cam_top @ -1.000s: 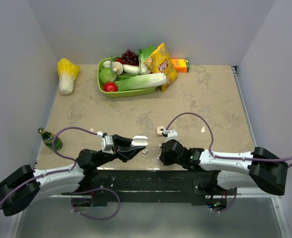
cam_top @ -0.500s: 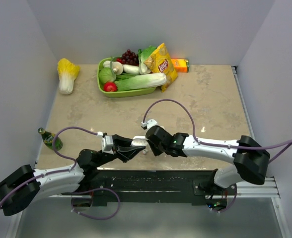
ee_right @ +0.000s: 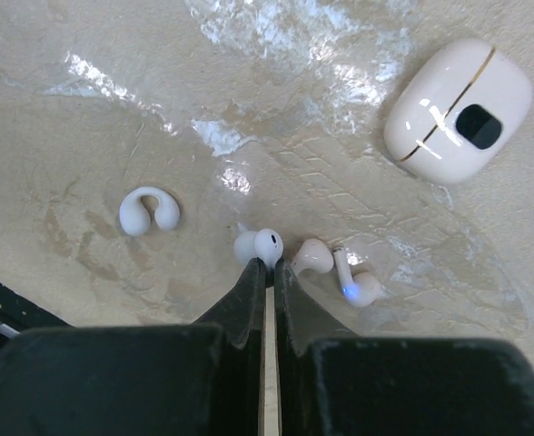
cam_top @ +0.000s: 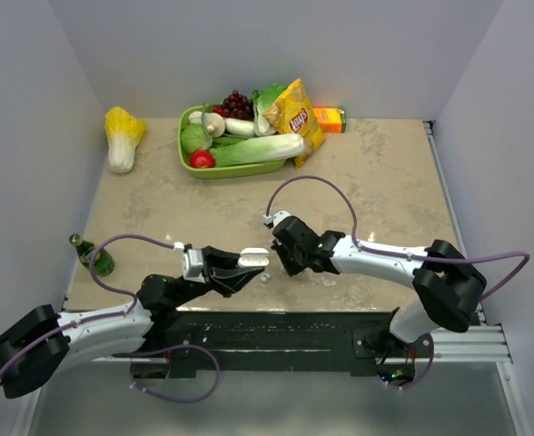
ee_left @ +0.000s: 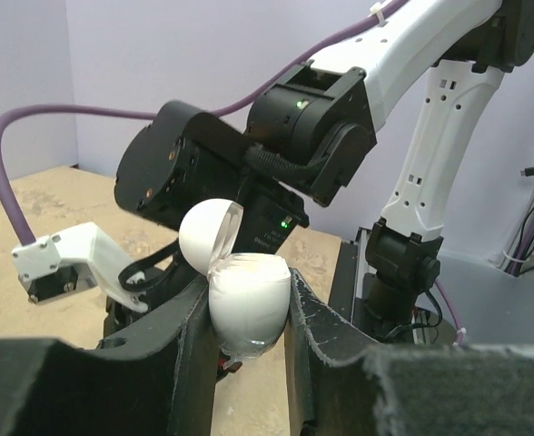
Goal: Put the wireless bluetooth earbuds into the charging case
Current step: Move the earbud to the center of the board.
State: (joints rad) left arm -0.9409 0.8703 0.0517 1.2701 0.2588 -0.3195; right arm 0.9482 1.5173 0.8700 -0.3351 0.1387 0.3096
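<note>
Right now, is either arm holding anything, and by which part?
The left jaws clamp the open charging case by the sides of its lower half. The right jaws, shut, seem to pinch one earbud at their very tips.

The charging case (ee_left: pixel 249 304) is smooth plastic, the table (ee_right: pixel 85 109) glossy.

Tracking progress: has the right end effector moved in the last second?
Yes, the right end effector shifted left and toward the green plastic tray.

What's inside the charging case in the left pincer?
The charging case shows only its shell and raised lid, clamped in the left pincer. Its cavity faces away from the wrist camera; from above, too small to tell.
</note>
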